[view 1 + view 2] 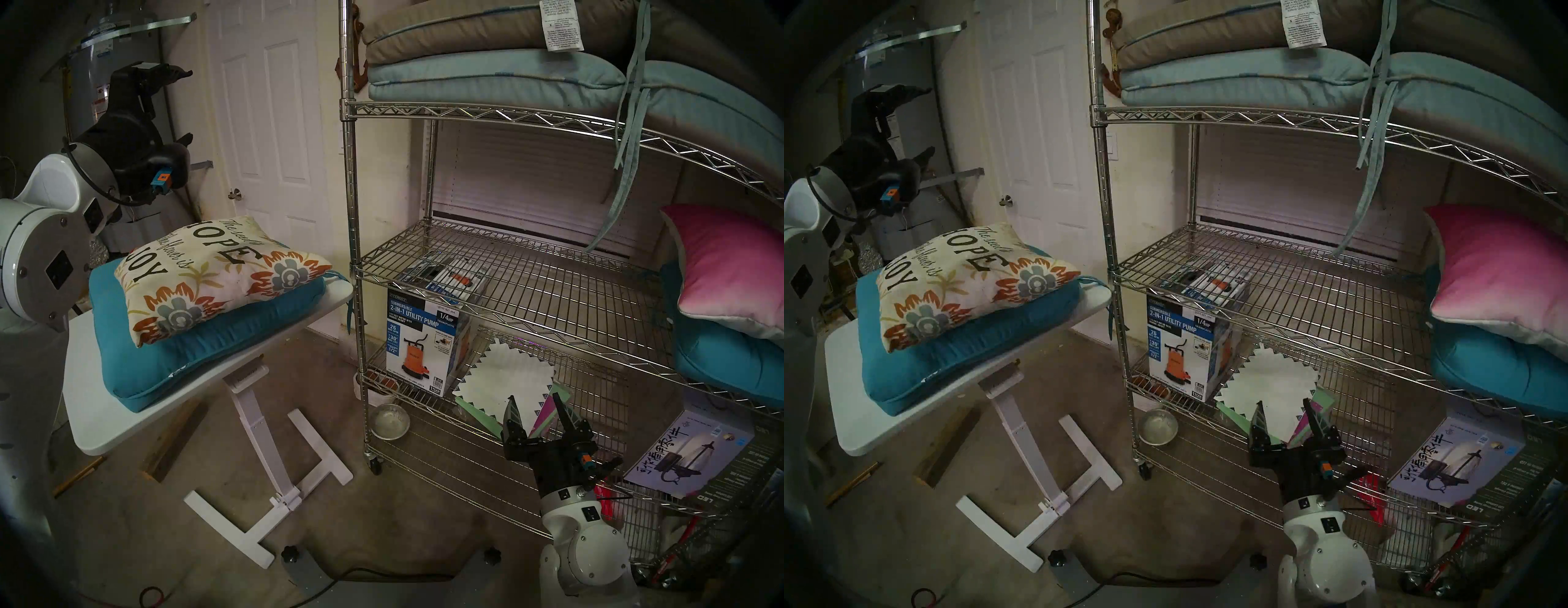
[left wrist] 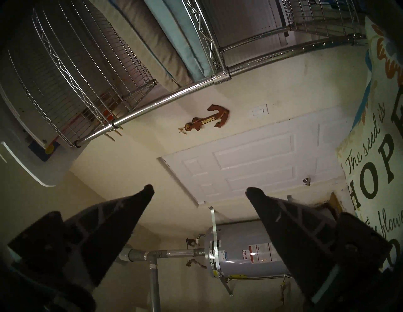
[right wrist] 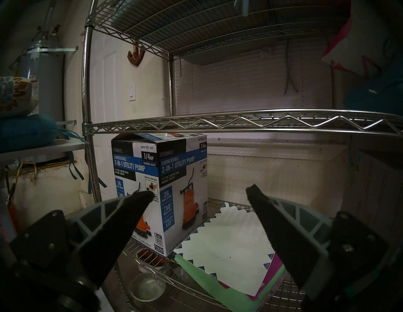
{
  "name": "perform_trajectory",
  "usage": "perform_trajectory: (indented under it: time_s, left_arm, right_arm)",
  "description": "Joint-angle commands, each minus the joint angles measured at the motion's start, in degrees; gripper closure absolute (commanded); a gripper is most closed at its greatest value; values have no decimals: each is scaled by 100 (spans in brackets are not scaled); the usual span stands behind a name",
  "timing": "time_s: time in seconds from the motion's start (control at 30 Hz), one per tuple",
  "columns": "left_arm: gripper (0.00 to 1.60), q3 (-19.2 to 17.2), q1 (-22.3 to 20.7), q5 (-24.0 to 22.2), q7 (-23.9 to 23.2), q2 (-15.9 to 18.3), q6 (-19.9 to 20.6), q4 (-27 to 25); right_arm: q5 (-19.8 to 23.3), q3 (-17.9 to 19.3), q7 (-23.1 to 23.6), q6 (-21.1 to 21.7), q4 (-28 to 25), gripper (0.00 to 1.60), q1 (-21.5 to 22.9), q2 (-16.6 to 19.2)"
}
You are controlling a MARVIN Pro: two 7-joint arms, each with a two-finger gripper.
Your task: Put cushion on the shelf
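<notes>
The cushion is a square cream pillow, plump and a little rumpled, printed with orange, grey-blue and olive flowers at its corners and dark lettering that reads "HOPE" and "JOY" with thin script between. It lies flat on top of a plain teal seat cushion, and the two are stacked on the tilted white bench, to the left of the shelf. Nothing of mine touches it.

My left claw is raised above and behind the cushion, pointing toward the white door and the grey water heater; its fingers are spread apart with only air between them. In its wrist view the cushion's lettered face fills the right edge.

My right claw sits low in front of the shelf's lower tiers, fingers likewise spread and empty, facing a boxed utility pump and some white and green paper sheets on the wire.

The shelf's middle tier is bare chrome grid on its left part; at its right end a pink pillow rests on another teal cushion. Flat grey and pale blue pads are piled on the tier above.
</notes>
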Motion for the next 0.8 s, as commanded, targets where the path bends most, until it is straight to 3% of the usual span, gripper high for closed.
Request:
perform_trajectory:
  time_s: [0.0, 0.63, 0.77]
  left_arm:
    - [0, -76, -134, 14, 11, 28, 27, -60]
    - [0, -65, -167, 25, -29, 8, 18, -60]
    - [0, -62, -171, 29, -31, 5, 15, -60]
  right_arm:
    - [-4, 4, 8, -13, -114, 0, 7, 13]
    - [13, -6, 8, -15, -127, 0, -13, -3]
    - [62, -276, -159, -33, -265, 0, -166, 79]
